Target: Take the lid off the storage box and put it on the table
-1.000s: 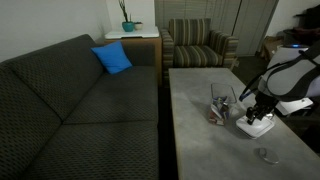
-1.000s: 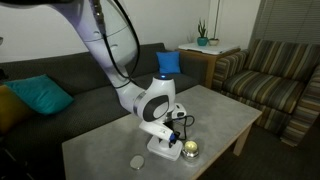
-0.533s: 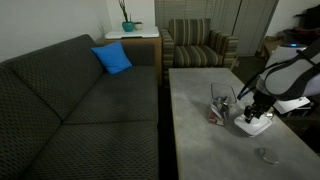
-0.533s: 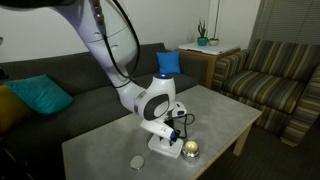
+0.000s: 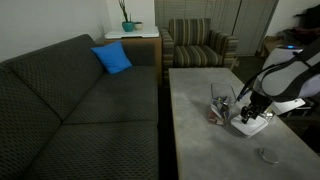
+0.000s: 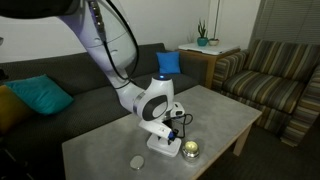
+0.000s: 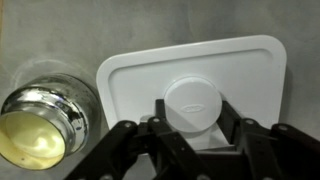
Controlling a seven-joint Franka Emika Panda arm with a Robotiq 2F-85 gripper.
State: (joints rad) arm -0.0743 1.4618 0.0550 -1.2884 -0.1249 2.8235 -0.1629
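Note:
The white lid (image 7: 200, 65) fills the wrist view, its round centre knob between my gripper's (image 7: 195, 118) two black fingers, which close on the knob. In both exterior views the lid (image 5: 256, 125) (image 6: 163, 148) is flat, at or just above the grey table (image 5: 200, 140) (image 6: 110, 140), under the gripper (image 5: 250, 112) (image 6: 166, 135). The clear storage box (image 5: 219, 106) with colourful items stands uncovered just beside the lid, towards the sofa.
A small round shiny tin (image 7: 40, 120) (image 6: 190, 150) sits right beside the lid. A small grey disc (image 5: 265, 155) (image 6: 137, 161) lies near the table's end. A dark sofa (image 5: 80, 110) runs along the table; a striped armchair (image 5: 200, 45) stands beyond.
The gripper and the lid have shifted very slightly towards the storage box; otherwise nothing has visibly moved.

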